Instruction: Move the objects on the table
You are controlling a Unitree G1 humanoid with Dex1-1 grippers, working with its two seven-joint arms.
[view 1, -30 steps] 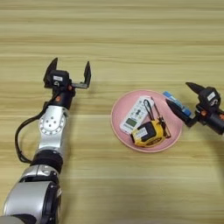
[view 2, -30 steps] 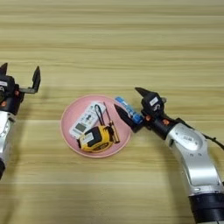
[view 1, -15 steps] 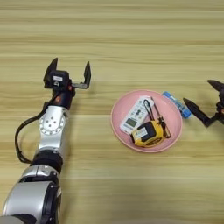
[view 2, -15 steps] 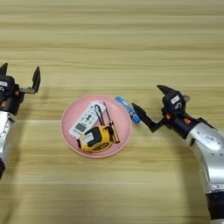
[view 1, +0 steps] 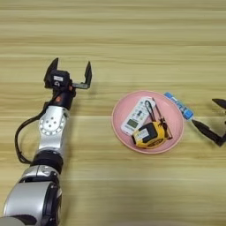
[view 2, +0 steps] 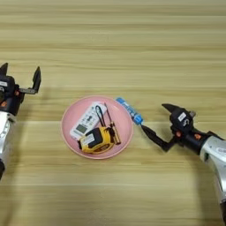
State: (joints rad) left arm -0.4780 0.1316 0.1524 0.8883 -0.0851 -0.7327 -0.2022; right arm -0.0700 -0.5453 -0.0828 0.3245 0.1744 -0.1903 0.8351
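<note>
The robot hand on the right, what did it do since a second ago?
The right gripper pulled back from the blue tube to the right, fingers open. The tube stayed leaning on the pink plate rim. The remote, tape measure and left gripper did not move.

Matt wooden table (view 1: 132, 39), glossy pink plate (view 1: 176, 132)
</note>
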